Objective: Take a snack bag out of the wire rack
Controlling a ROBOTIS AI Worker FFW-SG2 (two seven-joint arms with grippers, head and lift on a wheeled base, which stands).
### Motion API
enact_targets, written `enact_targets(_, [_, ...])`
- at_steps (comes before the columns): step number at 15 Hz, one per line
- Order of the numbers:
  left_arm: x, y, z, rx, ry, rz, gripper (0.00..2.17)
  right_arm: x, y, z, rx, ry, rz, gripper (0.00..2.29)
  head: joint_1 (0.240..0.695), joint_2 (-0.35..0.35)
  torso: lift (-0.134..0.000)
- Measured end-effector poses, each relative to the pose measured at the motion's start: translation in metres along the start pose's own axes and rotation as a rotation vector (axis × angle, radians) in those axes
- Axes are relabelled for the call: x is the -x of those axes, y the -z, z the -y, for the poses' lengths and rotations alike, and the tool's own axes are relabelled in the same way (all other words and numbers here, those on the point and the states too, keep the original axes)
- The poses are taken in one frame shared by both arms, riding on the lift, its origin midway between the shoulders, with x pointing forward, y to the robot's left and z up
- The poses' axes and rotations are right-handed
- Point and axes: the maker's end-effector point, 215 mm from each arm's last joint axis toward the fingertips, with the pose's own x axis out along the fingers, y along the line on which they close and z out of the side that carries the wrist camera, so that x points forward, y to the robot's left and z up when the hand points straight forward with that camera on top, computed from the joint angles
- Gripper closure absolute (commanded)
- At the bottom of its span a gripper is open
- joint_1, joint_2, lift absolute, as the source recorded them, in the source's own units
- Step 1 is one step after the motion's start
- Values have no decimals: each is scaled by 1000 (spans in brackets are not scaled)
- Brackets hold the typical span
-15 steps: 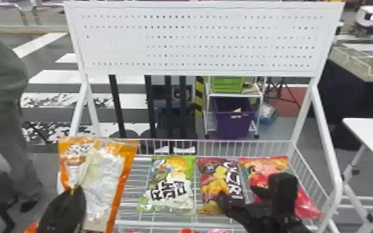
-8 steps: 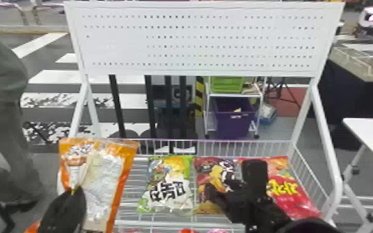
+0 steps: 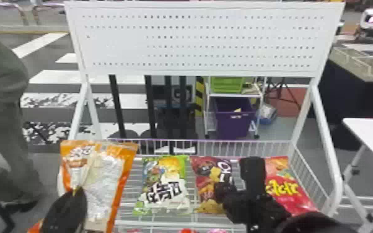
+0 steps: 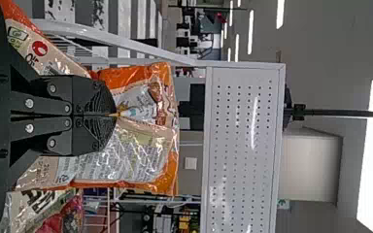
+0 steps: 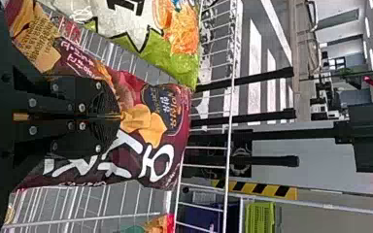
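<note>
The left gripper (image 4: pixel 112 115) has its jaws drawn together on a fold in the face of the orange snack bag (image 4: pixel 141 155); the crease running from the fingertips is consistent with a pinch at mid-panel, presumably chosen because the loose film there gathers readily. This bag stands near upright, its top reaching above the back rim of the wire rack (image 3: pixel 127 223) at the left end of the row. The right gripper (image 5: pixel 118 117) is at the maroon snack bag (image 5: pixel 150 145), jaws closed to a thin line, with film apparently caught between them; how deep the bite goes cannot be told. That bag leans within the rack between the green snack bag (image 3: pixel 164 186) and the red snack bag (image 3: pixel 291 192), all with printed faces toward the robot, an arrangement that suits display and offers each face to a frontal grasp. The step in hand is judged to be securing the maroon bag for removal, the orange one being already in hold. The next move calls for a straight lift clear of the rim, with the wrist kept off the red bag, which lies just beside it. Noted risks: slick film slipping from a shallow pinch, or a lower corner snagging on the wires
</note>
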Motion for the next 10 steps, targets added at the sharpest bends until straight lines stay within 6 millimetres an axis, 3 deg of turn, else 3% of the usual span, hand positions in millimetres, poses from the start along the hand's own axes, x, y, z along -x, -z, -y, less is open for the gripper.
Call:
enact_targets(5, [0, 0, 0, 0, 0, 1, 1868, 19, -25, 1, 21, 34, 62, 2246, 499, 0, 0])
enact_targets(8, [0, -1, 1, 2, 2, 3, 1868, 56, -54, -3, 52, 44, 142, 2246, 499, 0, 0])
enact_targets(10, [0, -3, 3, 4, 5, 5, 1868, 87, -61, 3, 83, 67, 180, 2246, 499, 0, 0])
